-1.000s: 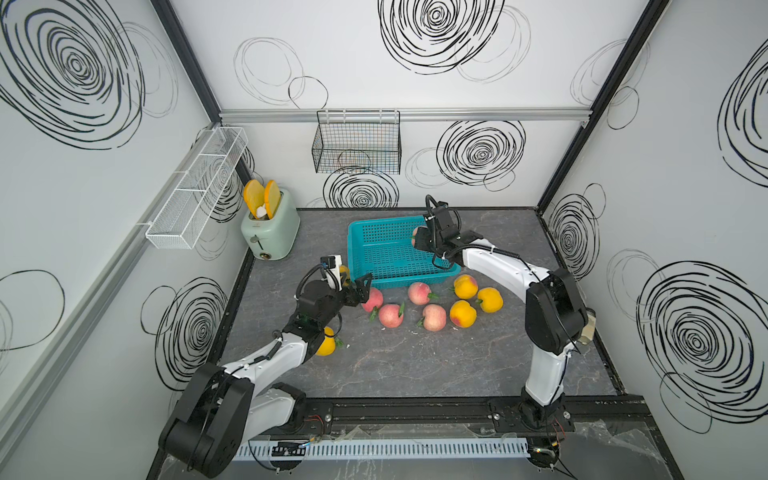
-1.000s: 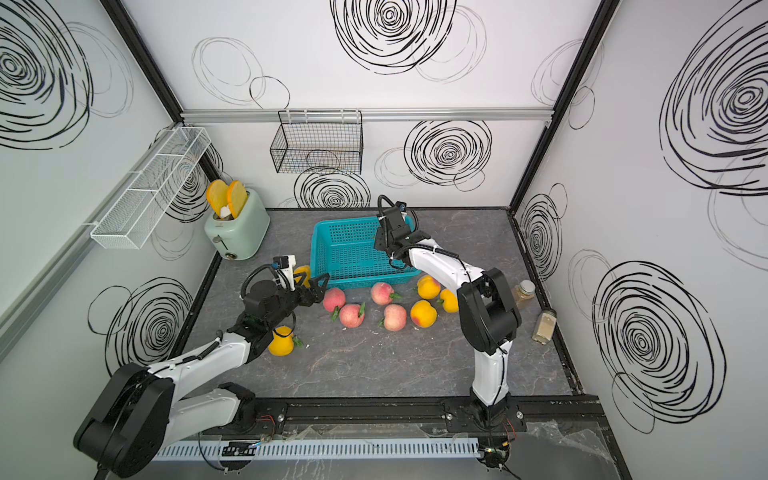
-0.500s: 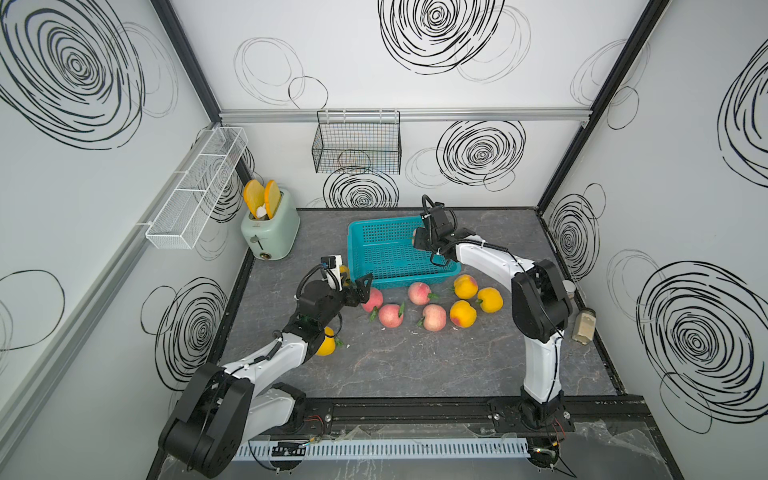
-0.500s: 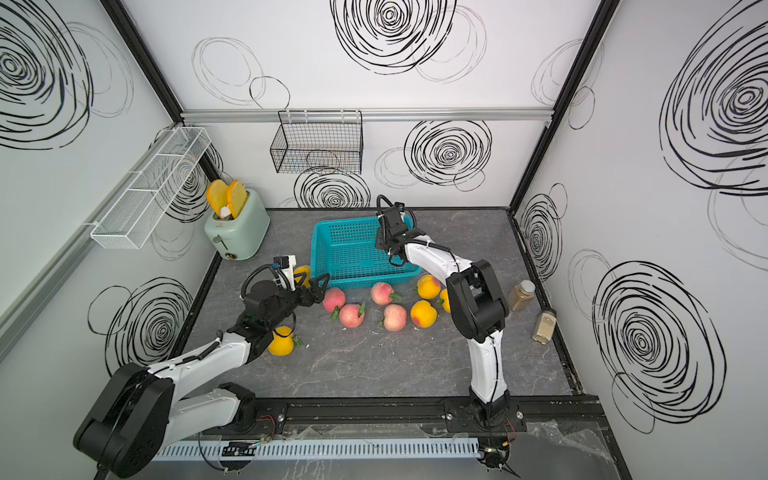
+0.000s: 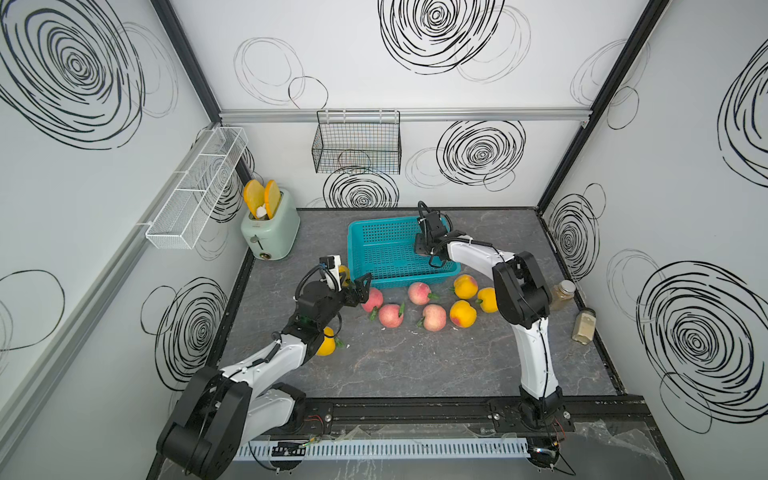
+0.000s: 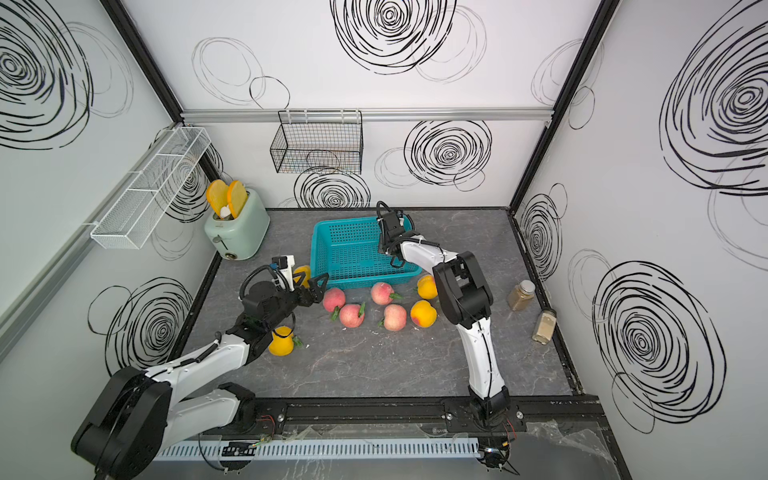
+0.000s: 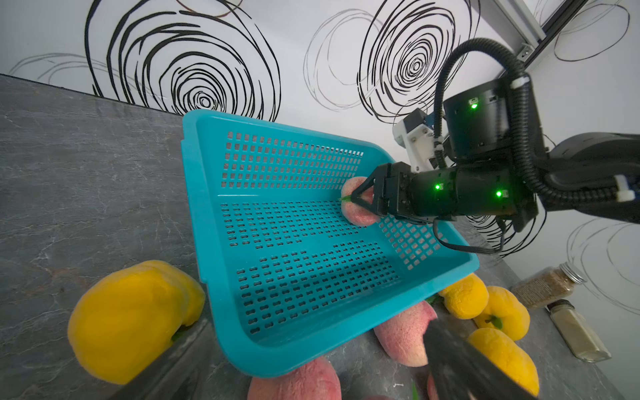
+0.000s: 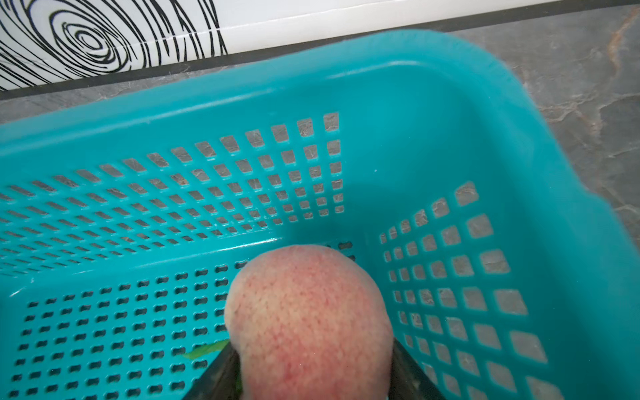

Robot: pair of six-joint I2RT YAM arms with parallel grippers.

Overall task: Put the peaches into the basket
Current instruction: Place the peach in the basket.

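Note:
The teal basket [image 5: 352, 245] stands at the back middle of the table. My right gripper [image 7: 362, 201] reaches down into its right corner, shut on a pink peach [image 8: 308, 311] held low over the perforated floor; its fingers [image 8: 403, 370] press both sides. In both top views the gripper hides this peach. My left gripper [image 5: 360, 287] hangs open just left of another pink peach [image 5: 372, 300], in front of the basket. More pink peaches [image 5: 391, 316] and yellow peaches [image 5: 463, 313] lie along the basket's front. One yellow peach [image 5: 326, 343] lies under my left arm, another [image 7: 131, 318] beside the basket's left corner.
A mint toaster [image 5: 270, 235] with orange toast slices stands at the back left. A black wire basket [image 5: 357, 143] hangs on the back wall, a white mesh rack [image 5: 195, 191] on the left wall. Two spice jars [image 5: 563, 293] [image 5: 584, 326] stand at the right edge.
My right gripper has carried the pink peach from above the basket's right rim down into the basket. The left arm has not moved.

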